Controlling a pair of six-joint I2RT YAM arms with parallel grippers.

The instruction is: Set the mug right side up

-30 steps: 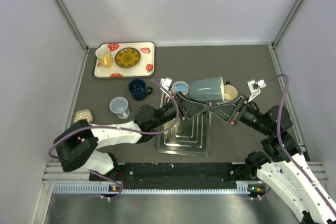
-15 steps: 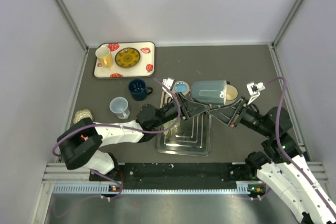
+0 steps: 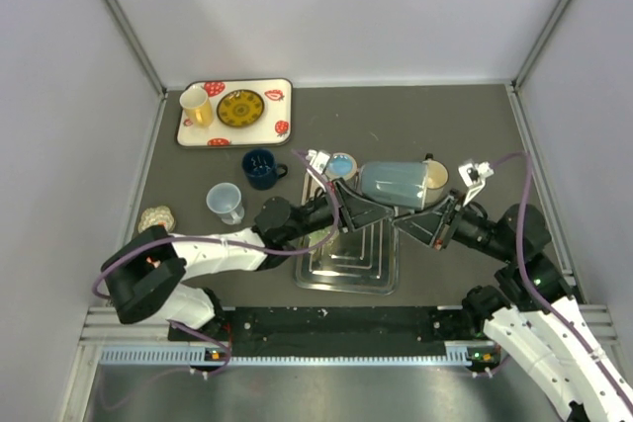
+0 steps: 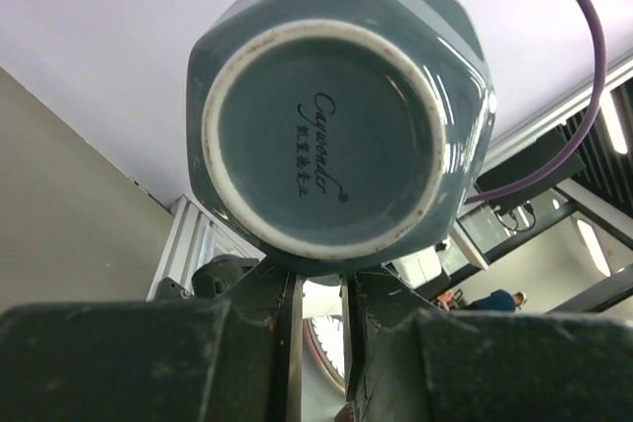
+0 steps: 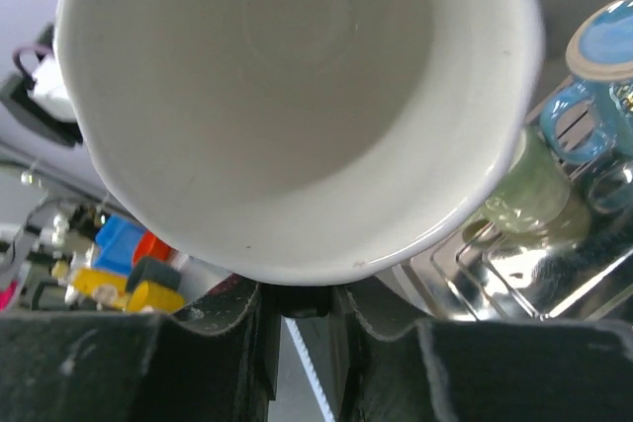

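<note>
1. Presently: mug [image 3: 394,183], grey-blue and faceted, one item. It is aloft over the far end of the metal tray [image 3: 331,279], about mid-table [image 3: 445,126], and rests on neither.
2. Long axis: roughly level, running left to right across the scene.
3. Heading: the foot ring faces left and the open mouth faces right. The mug is therefore on its side, neither inverted nor upright. The handle is not visible in any view.
4. Right gripper [image 5: 297,303]: under the rim at the mouth end. Its fingers are drawn close with a dark piece between them. This is judged to be a pinch on the mug's underside; which part cannot be told.
5. Left gripper [image 4: 318,289]: under the foot at the base end. Its fingers are pressed nearly together, with a slit of light between. Whether they nip any part of the mug cannot be told.
6. Governing relation: the mug lies just above and to the far side of both sets of fingertips. These come in beneath its belly from left and right, and neither arm is nearer.
7. Judgement: a quarter turn is needed, mouth end rising and foot dropping, before the mug is set down. A low, narrow pinch on glazed ware may let it swing.
</note>
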